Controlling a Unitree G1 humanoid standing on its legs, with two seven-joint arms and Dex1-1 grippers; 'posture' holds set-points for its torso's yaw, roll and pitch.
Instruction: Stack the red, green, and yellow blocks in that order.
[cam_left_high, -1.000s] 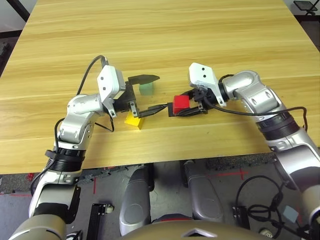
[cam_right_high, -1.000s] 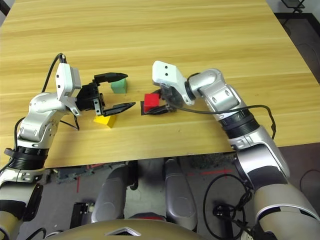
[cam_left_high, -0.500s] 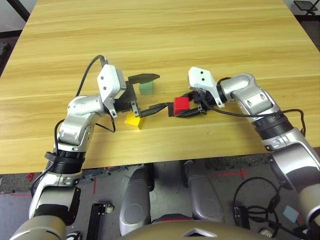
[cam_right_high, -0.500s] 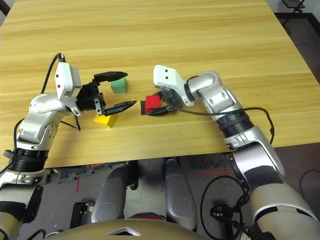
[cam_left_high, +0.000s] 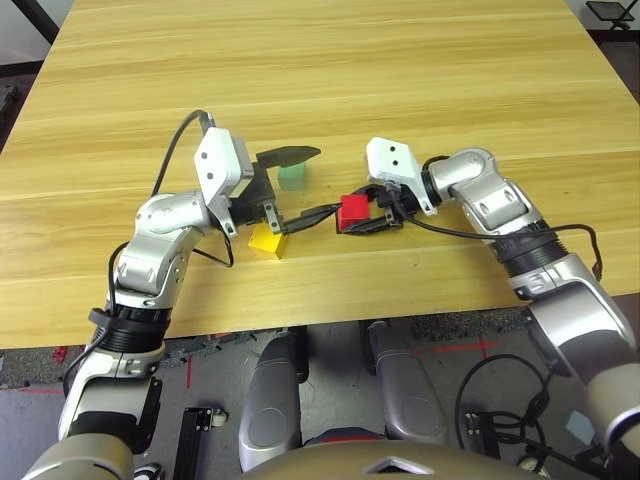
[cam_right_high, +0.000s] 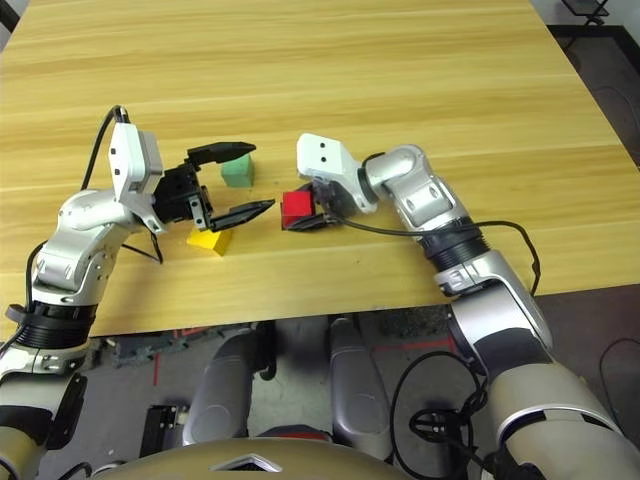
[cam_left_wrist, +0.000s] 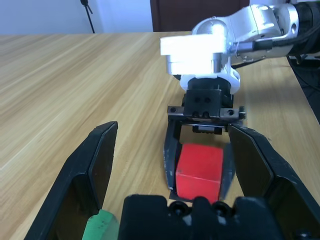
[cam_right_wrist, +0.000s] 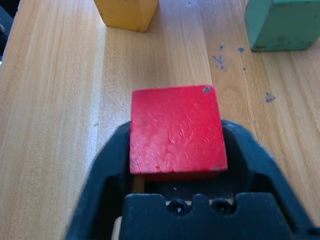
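L arm is reaching in from the left, forearm bent inward; L gripper (cam_left_high: 292, 186) is pointing right, about level, fingers spread wide w/ nothing between them. R arm is folding in from the right, wrist turned left & tilting down; R gripper (cam_left_high: 366, 212) fingers are sitting either side of the red block (cam_left_high: 353, 211).

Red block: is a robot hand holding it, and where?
The red block sits between the fingers of the right hand, at opposite sides; a firm grip cannot be told.
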